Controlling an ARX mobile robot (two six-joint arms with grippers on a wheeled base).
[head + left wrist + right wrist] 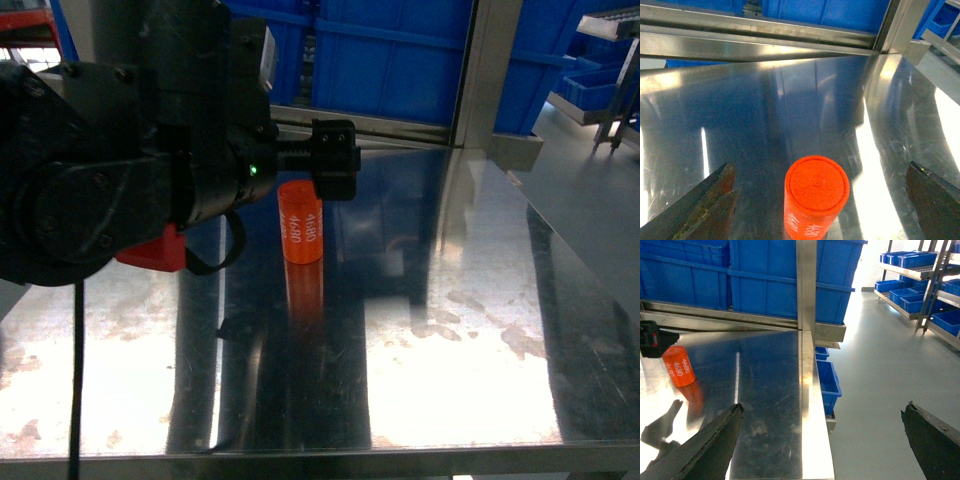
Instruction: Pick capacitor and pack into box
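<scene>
We read the orange cylindrical plastic capacitor (816, 197) as light, rigid, slick; left gripper (820, 200), fingers spread wide, should pinch its sides.

The left arm (110, 170) reaches forward over the counter (450, 340), its gripper (822, 200) hanging above the capacitor (816, 197) with fingers (700, 207) spread wide, one on each side and touching nothing. The right gripper (822, 440) is also wide open, over the counter's edge, well apart from the capacitor.
</scene>
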